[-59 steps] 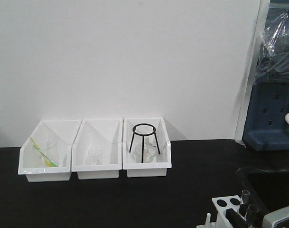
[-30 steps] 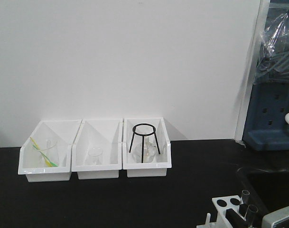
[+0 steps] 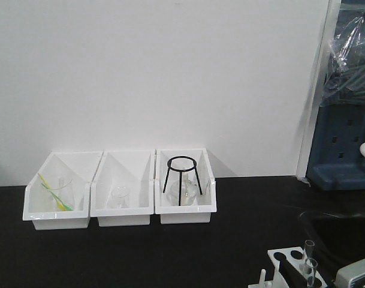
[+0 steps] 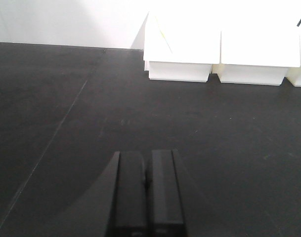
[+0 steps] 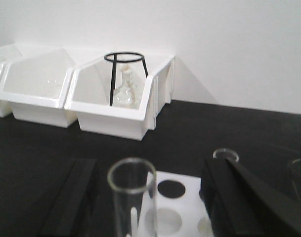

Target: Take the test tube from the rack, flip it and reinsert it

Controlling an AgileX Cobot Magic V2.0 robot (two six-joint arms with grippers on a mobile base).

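Though jaws wide, test tube upright betw. right gripper fingers.

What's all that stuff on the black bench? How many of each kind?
Storage bins: 3
Test tube rack: 1
Test tubes at the rack: 2
Black tripod stand: 1
Total: 7

White rack, clear test tube, black tripod, 3 white bins.
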